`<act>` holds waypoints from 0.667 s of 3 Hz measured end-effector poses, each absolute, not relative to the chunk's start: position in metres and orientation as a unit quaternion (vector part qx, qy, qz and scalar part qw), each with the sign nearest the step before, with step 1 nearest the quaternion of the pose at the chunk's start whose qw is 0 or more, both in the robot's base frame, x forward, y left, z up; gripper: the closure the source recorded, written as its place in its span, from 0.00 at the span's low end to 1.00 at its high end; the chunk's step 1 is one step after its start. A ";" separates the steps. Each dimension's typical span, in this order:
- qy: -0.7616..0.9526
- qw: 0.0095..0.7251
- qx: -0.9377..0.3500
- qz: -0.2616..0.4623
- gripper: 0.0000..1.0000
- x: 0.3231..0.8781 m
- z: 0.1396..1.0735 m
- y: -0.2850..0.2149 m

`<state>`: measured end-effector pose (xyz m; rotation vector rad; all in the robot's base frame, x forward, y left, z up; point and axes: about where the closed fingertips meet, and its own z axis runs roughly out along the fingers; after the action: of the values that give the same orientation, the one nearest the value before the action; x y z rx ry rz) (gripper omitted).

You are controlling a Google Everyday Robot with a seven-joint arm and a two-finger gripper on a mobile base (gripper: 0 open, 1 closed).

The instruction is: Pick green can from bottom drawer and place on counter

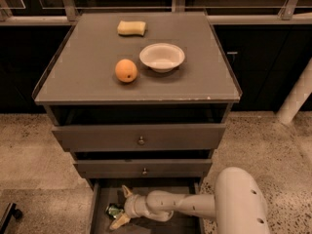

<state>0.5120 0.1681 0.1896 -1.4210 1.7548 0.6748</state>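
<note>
Table (pixel 83 79): orange (pixel 126 70), bowl (pixel 162 57) sit back from front rim.
Gripper (pixel 122 207): yours, released, inside bottom drawer (pixel 94 209), straddling green can (pixel 113 210).

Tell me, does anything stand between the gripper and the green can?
Nothing visible does. The gripper is inside the bottom drawer, its open fingers either side of the green can, with no object between them.

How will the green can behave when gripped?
The can looks shiny, so possibly slippery; small, so probably light. Round, and sitting in the bottom drawer inside the open gripper, it may roll if nudged.
</note>
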 end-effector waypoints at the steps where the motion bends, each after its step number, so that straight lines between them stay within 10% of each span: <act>1: 0.698 0.385 -0.549 0.251 0.00 0.519 0.179 0.161; 2: 0.707 0.381 -0.543 0.246 0.00 0.520 0.167 0.156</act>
<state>0.5204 0.1561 0.1675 -1.3856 1.8055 0.6275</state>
